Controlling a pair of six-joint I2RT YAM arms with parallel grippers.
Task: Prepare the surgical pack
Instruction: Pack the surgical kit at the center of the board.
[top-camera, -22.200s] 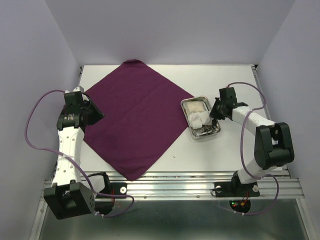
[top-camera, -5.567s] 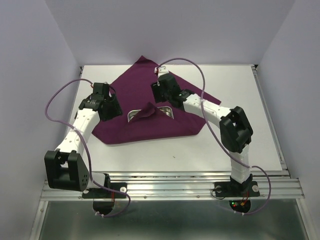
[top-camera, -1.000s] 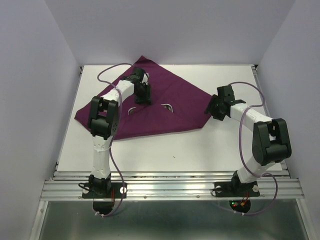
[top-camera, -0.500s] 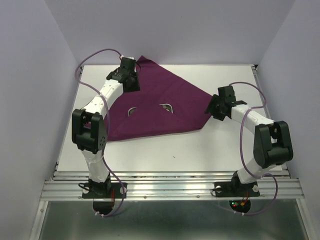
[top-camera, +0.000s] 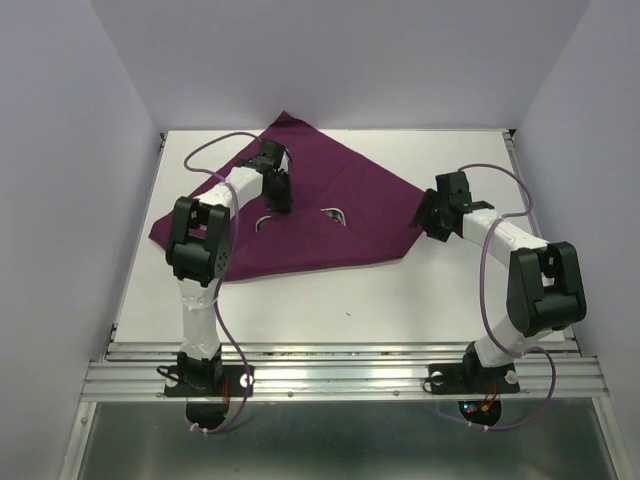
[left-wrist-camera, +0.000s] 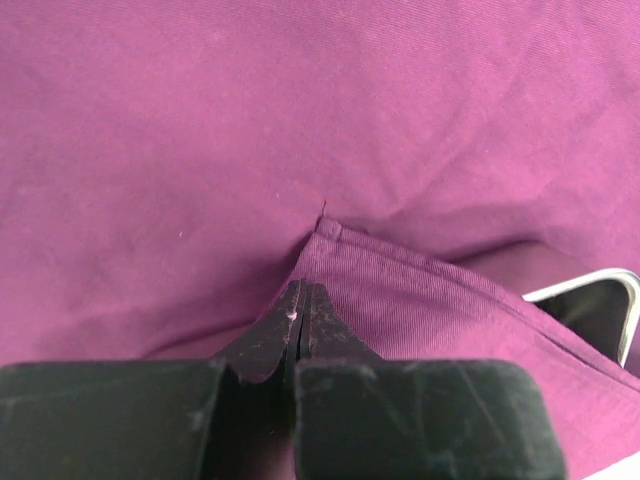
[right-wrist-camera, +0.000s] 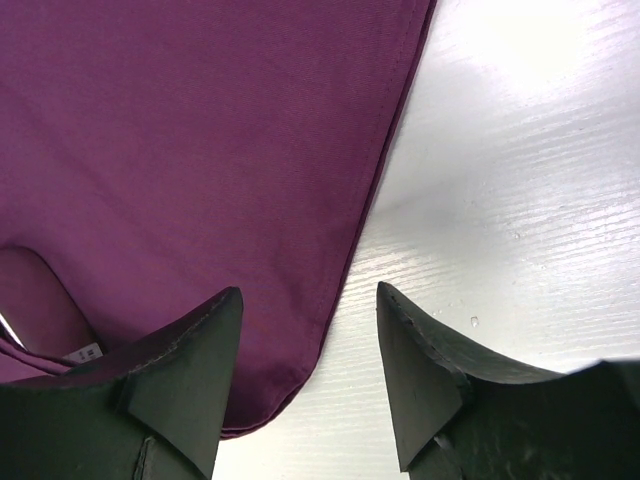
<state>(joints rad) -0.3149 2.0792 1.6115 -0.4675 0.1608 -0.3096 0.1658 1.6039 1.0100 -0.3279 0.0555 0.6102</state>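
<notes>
The dark purple cloth (top-camera: 330, 235) lies folded over the steel tray (top-camera: 336, 213), and only two shiny corners of the tray peek out. My left gripper (top-camera: 279, 196) is shut. In the left wrist view its tips (left-wrist-camera: 302, 290) press on the edge of a folded flap of the cloth (left-wrist-camera: 420, 300), beside a tray corner (left-wrist-camera: 622, 290); no cloth shows between the jaws. My right gripper (top-camera: 424, 222) is open at the cloth's right corner. In the right wrist view that gripper (right-wrist-camera: 308, 290) straddles the cloth's hem (right-wrist-camera: 200, 150) with nothing gripped. Gauze pads and instruments are hidden.
The white table (top-camera: 450, 290) runs to a metal rail at the near edge and lilac walls on three sides. The cloth's far corner (top-camera: 285, 120) reaches the back wall. Purple cables loop from both arms.
Half a second ago the left gripper was near the cloth's far corner; it is now back over the middle by the tray, and its jaws have shut. The right arm has not moved.
</notes>
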